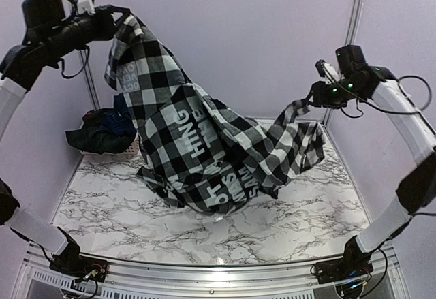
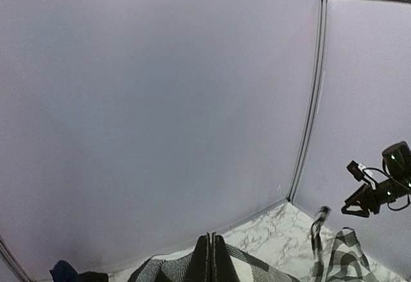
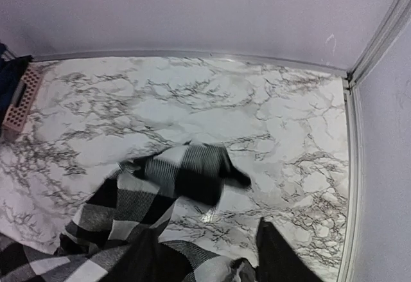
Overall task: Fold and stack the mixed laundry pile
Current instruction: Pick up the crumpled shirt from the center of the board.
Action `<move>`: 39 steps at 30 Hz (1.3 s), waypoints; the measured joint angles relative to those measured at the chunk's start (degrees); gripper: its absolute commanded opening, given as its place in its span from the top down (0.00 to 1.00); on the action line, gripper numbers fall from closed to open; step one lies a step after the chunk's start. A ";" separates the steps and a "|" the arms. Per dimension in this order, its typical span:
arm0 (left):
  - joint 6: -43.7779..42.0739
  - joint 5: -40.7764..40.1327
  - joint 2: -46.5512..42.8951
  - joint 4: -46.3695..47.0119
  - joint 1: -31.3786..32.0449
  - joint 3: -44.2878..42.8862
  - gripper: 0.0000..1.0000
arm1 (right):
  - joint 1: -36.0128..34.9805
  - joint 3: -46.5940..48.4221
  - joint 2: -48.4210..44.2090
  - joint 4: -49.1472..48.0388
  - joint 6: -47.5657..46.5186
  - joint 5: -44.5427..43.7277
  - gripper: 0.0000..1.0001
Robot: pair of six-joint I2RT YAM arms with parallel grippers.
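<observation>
Your left gripper (image 1: pixel 121 18) is clamped on the checked shirt (image 1: pixel 197 142), which hangs high above the table (image 1: pixel 306 224). The right gripper (image 1: pixel 315 99) seems parted beside the sleeve. Pinch the sleeve's corner firmly, then spread both hands level above the table.

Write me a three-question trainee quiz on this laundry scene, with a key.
1. True or false: the left gripper is shut on the shirt.
2. Where do the dark garments lie? A: heaped in the basket. B: over the right arm. C: in the left gripper.
3. Fill in: the ___ gripper holds nothing.
Key: 1 true. 2 A. 3 right: the right gripper is open, clear of the cloth.
</observation>
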State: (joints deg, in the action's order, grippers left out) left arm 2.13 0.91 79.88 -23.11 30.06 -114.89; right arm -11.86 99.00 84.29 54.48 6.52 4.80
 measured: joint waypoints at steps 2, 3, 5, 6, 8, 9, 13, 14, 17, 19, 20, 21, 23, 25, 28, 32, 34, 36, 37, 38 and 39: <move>0.68 0.17 2.84 0.39 -0.02 2.69 1.00 | 1.11 2.97 8.63 -0.02 -0.85 -0.83 0.22; 0.96 0.11 3.96 0.46 0.00 4.28 1.00 | 1.33 3.58 11.47 -0.13 -0.87 -1.03 0.22; 1.62 -1.05 6.73 0.44 0.00 9.18 1.00 | 1.57 1.27 15.30 -0.68 -0.98 -1.18 0.22; 1.81 -1.88 8.04 0.13 0.00 10.84 1.00 | 1.66 -0.59 15.26 -0.63 -0.98 -0.92 0.22; 2.21 -4.44 11.43 -1.18 -0.02 13.88 1.00 | 1.31 -7.37 12.07 -2.45 -0.68 1.03 0.24; 2.45 -5.73 13.07 -2.16 -0.02 15.02 1.00 | 0.74 -11.63 9.01 -3.28 -0.37 2.29 0.25; 3.08 -9.99 17.05 -5.38 -0.07 18.25 1.00 | -6.91 -24.33 -4.46 -6.91 1.57 6.56 0.31; 3.17 -10.58 17.46 -5.84 -0.07 18.69 1.00 | -10.03 -26.53 -7.02 -8.39 2.10 7.58 0.32; 3.32 -11.58 17.84 -6.16 -0.13 18.80 1.00 | -17.09 -30.53 -9.68 -11.67 3.13 10.56 0.36; 3.43 -11.91 17.81 -6.08 -0.13 18.78 1.00 | -18.91 -31.23 -8.26 -12.46 3.17 11.13 0.37; 3.43 -11.96 17.81 -6.08 -0.13 18.75 1.00 | -19.63 -31.23 -6.93 -12.72 3.13 11.23 0.38; 3.43 -11.98 17.81 -6.10 -0.13 18.75 1.00 | -20.15 -31.23 -5.77 -12.98 3.08 11.23 0.38; 3.43 -11.96 17.81 -6.10 -0.13 18.75 1.00 | -21.59 -31.19 -2.43 -13.51 2.75 11.04 0.37; 3.43 -11.89 17.81 -6.10 -0.17 18.75 1.00 | -23.69 -30.91 0.55 -13.51 2.51 10.67 0.37; 3.45 -11.87 17.84 -6.10 -0.26 18.75 1.00 | -27.41 -29.92 4.74 -13.33 1.99 9.11 0.36; 3.48 -11.85 17.84 -6.10 -0.39 18.75 1.00 | -30.67 -28.15 9.03 -12.76 1.16 6.32 0.35; 3.50 -11.85 17.84 -6.10 -0.42 18.75 1.00 | -31.56 -26.45 11.45 -11.98 0.59 4.26 0.36; 3.50 -11.85 17.84 -6.10 -0.42 18.75 1.00 | -32.26 -24.39 14.14 -11.21 -0.07 1.99 0.43; 3.48 -11.87 17.84 -6.10 -0.42 18.75 1.00 | -32.44 -23.69 15.21 -10.93 -0.37 1.03 0.46; 3.48 -11.87 17.84 -6.10 -0.42 18.75 1.00 | -32.72 -22.97 16.39 -10.64 -0.70 -0.17 0.51; 3.48 -11.87 17.84 -6.10 -0.46 18.75 1.00 | -33.07 -22.62 17.33 -10.47 -0.83 -1.40 0.57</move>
State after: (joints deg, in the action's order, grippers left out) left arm 5.61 -10.96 97.71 -29.21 29.61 -96.14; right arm -44.93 76.38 101.62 44.01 5.69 3.40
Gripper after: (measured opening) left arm 0.005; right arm 0.552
